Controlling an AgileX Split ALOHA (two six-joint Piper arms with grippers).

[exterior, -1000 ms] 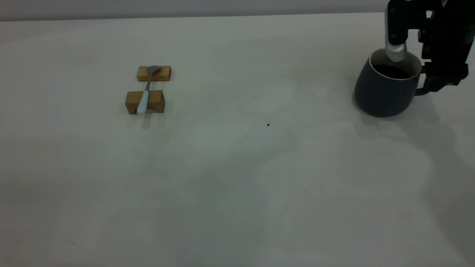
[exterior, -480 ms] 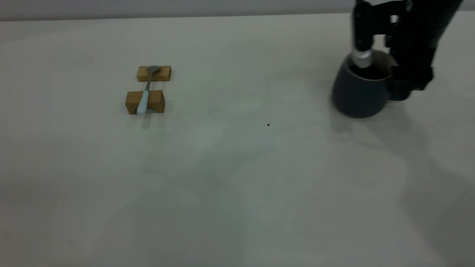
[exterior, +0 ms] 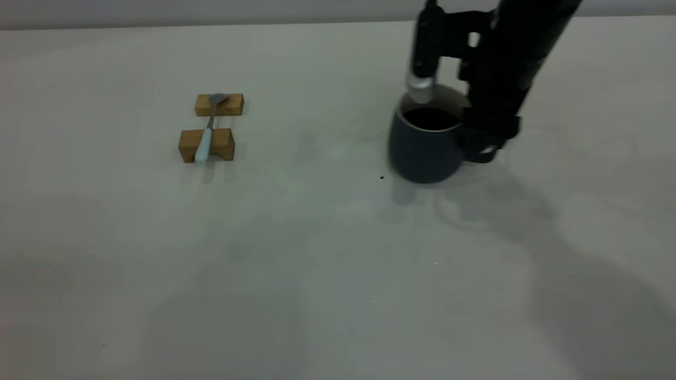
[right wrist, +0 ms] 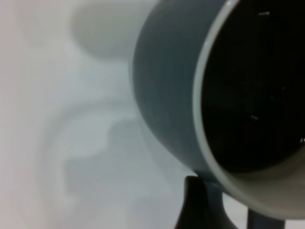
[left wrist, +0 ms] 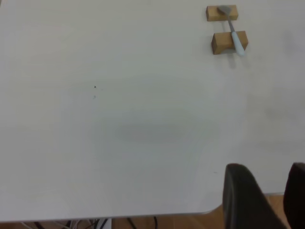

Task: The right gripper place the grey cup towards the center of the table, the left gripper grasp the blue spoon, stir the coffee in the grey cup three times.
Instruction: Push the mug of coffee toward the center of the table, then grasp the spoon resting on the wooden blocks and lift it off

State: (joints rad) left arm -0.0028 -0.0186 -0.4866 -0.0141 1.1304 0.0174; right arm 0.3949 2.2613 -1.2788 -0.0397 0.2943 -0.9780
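One change: grey cup (exterior: 426,143) has shifted left from the far-right edge of the worktop (exterior: 317,253) over the last sec, now sits just right of centre, beside the small dark speck (exterior: 382,178).
R gripper: right gripper (exterior: 483,150) at the cup's handle side; you're moving it with the fingers nearly wide open, one dipped inside the rim, a dark finger (right wrist: 200,205) under the rim.
Cup tilt: roughly upright now, base close to the worktop; can't tell if it's touching or just above.
Coffee: coffee (exterior: 432,118) dark, sits below the rim, no spill seen.
Spoon: blue spoon (exterior: 205,138) untouched, lying across two wooden blocks (exterior: 207,144) at far left, well apart from cup.
L gripper: left gripper (left wrist: 267,200) parked off the near-left edge, fingers apart, nothing between them.
Meaning: step 1 nearly done, I'd judge. Set cup down, let go of it, clear the R arm.
Next: L arm then goes for the spoon handle; stirring not yet begun.
Risk: a quick stop could slosh the coffee, so ease off.
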